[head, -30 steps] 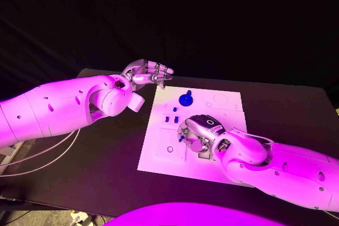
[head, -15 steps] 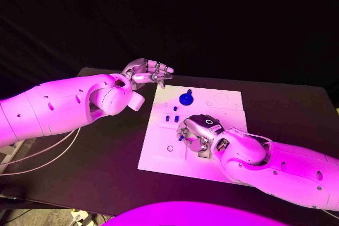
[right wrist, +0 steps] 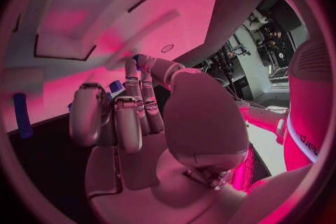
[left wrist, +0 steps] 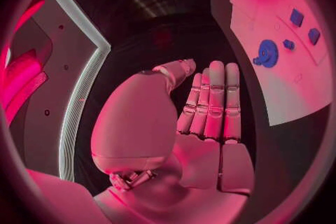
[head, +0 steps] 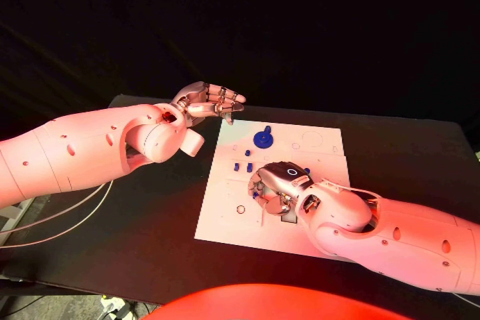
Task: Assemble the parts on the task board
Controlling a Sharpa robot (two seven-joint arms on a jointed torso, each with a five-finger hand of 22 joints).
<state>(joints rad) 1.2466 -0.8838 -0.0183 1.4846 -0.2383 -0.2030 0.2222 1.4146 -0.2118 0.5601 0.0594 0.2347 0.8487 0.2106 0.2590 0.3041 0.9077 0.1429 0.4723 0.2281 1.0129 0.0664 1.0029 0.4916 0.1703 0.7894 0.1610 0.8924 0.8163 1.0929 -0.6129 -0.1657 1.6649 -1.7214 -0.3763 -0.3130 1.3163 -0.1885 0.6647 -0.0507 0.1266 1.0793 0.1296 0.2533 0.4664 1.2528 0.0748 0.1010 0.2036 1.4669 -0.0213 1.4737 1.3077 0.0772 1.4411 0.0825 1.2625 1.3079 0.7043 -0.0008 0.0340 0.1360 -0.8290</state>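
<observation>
The white task board (head: 228,223) lies in the middle of the black table. A blue gear (head: 263,139) stands near its far edge, also seen in the left wrist view (left wrist: 266,54). Small blue pieces (head: 243,168) sit just nearer than it. My right hand (head: 278,188) is above the board's middle with its fingers curled. A small blue part (right wrist: 115,87) shows between its fingertips. My left hand (head: 208,102) hovers above the table just beyond the board's far left corner. Its fingers (left wrist: 213,101) are straight and hold nothing.
A small ring-shaped hole (head: 240,209) marks the board left of my right hand. Bare black table (head: 150,216) surrounds the board. Cables (head: 60,223) hang off the table's left side. My right forearm (head: 400,240) covers the board's near right corner.
My right hand has crept slightly toward the far left above the board. The left hand has stayed where it was.
</observation>
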